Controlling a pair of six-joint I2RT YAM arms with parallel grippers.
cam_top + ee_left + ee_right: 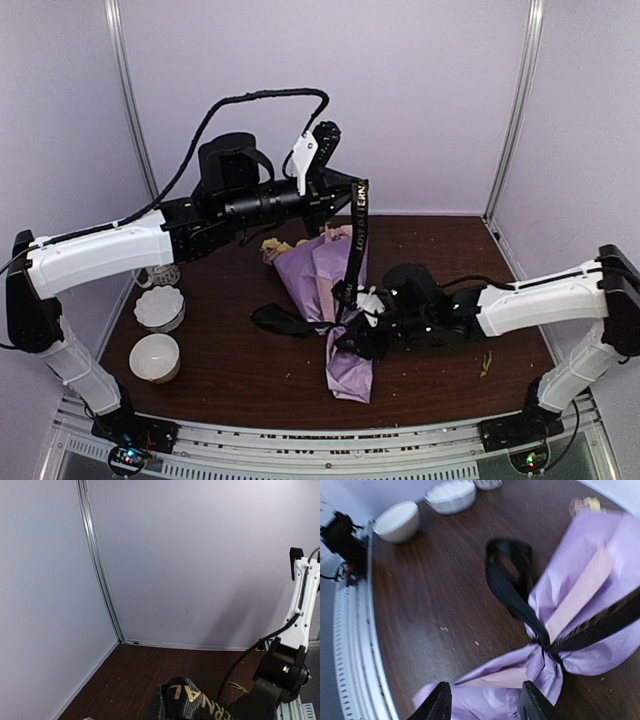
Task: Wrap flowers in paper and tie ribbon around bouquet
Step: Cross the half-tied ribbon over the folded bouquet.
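The bouquet lies on the dark table, its lilac paper (322,272) tapering toward the near edge, with a few yellow flowers (273,246) showing at its far end. The black ribbon (356,240) runs taut from the bouquet's waist up to my raised left gripper (348,190), which is shut on it. In the left wrist view the lettered ribbon (200,700) covers the fingertips. A ribbon loop (510,575) lies left of the cinched waist (547,645). My right gripper (487,706) stands open just over the paper's lower tail (490,700), fingers on either side.
A fluted white dish (160,308) and a round white cup (155,358) sit at the table's left edge. Yellowish stem scraps (487,362) lie to the right. The booth walls close in behind and on both sides.
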